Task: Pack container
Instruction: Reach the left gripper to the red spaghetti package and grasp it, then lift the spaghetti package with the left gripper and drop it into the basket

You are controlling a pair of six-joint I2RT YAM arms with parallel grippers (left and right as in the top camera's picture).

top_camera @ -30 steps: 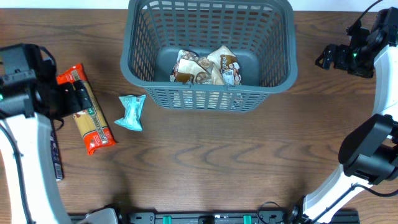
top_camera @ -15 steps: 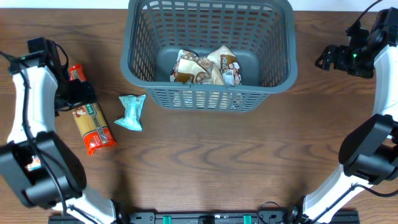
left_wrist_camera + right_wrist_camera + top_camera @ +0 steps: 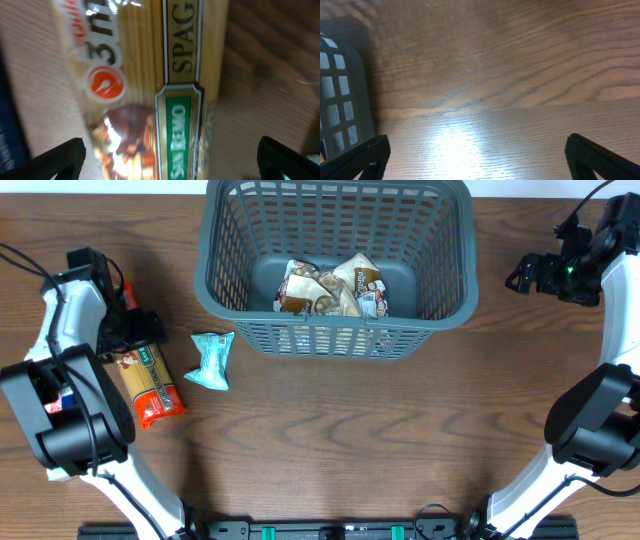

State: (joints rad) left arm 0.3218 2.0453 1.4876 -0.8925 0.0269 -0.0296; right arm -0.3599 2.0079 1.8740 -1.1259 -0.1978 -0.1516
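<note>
On the left of the table [image 3: 330, 440], our left gripper [image 3: 170, 161] hangs wide open across the spaghetti packet [image 3: 152, 382], whose long axis runs far-to-near; the container [image 3: 330, 338] lies rightward.

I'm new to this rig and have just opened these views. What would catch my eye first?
The big dark grey container stands at the table's far middle, brown-and-white snack packets heaped inside. To its left lie an orange spaghetti pack and a small teal packet; the left gripper hangs open close over the spaghetti pack.
</note>
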